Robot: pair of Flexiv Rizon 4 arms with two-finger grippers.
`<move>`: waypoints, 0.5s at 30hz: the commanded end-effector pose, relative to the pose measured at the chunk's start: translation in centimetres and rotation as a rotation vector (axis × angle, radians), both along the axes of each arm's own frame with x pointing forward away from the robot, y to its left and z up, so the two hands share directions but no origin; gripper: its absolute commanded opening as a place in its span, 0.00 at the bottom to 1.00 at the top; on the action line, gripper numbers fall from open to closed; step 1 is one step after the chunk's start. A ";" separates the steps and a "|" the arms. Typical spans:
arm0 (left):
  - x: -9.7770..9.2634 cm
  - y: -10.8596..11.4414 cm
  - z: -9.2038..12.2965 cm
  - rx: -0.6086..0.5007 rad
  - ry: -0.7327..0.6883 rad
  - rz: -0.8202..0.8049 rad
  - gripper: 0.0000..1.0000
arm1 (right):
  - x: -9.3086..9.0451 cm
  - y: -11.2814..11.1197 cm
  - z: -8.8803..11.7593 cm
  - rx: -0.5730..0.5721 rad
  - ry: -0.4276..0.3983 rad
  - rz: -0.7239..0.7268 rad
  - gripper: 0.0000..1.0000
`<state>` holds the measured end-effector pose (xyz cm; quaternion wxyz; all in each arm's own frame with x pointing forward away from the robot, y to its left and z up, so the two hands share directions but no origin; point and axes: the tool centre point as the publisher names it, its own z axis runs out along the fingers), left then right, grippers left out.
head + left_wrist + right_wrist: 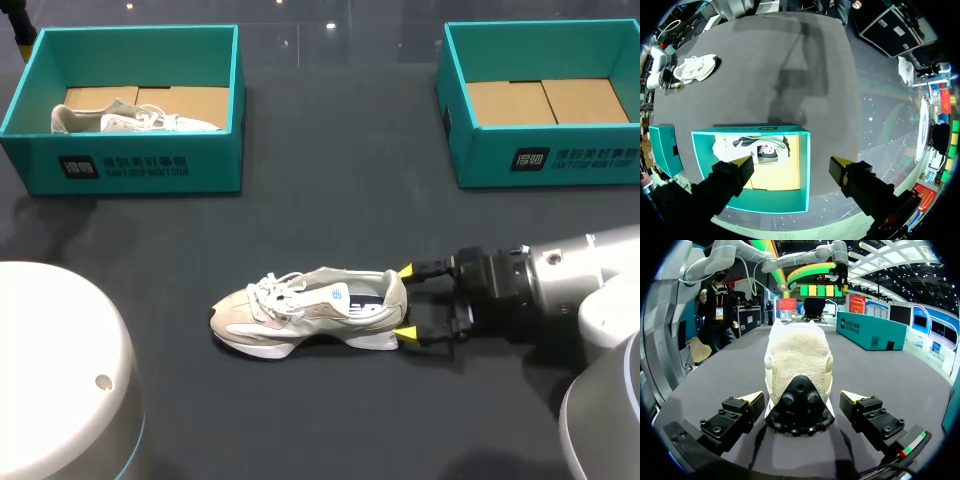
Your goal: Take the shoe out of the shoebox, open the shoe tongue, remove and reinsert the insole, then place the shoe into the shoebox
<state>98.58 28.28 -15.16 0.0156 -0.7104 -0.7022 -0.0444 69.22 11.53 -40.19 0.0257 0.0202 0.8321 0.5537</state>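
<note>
My right pincer (405,302), released, straddles the heel of the sneaker (300,305); light and soft, best pinched there, I judge.

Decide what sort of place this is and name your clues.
Probably a robot demonstration bench for shoe handling: two teal shoeboxes on a dark table, a loose shoe, and the right gripper, fingers flanking the heel.

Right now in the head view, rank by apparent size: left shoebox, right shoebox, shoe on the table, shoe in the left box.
1. left shoebox and right shoebox: they look alike, and the right one is cut by the view's edge, so unranked.
2. shoe on the table.
3. shoe in the left shoebox: partly hidden by the wall and farther off, so unsure.
</note>
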 end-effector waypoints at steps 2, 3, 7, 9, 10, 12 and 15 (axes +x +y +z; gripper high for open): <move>-0.1 0.1 0.0 0.002 -0.002 -0.001 1.00 | 0.3 0.9 -0.6 0.004 0.002 0.002 1.00; -0.1 0.1 0.0 0.002 -0.002 -0.001 1.00 | 0.3 1.0 -0.6 0.007 0.001 0.003 1.00; -0.1 0.1 0.0 0.002 -0.002 -0.001 1.00 | 0.3 1.4 -0.7 0.013 -0.001 0.005 1.00; -0.1 0.1 0.0 0.002 -0.002 -0.001 1.00 | 0.3 1.6 -0.7 0.017 -0.006 0.004 1.00; -0.1 0.1 0.0 0.002 -0.002 -0.001 1.00 | 0.2 1.7 -0.7 0.018 -0.009 0.003 1.00; -0.1 0.1 0.0 0.002 -0.002 -0.001 1.00 | 0.2 1.9 -0.6 0.020 -0.011 0.003 1.00; -0.1 0.1 0.0 0.002 -0.002 -0.001 1.00 | 0.3 2.2 -0.7 0.024 -0.008 0.006 1.00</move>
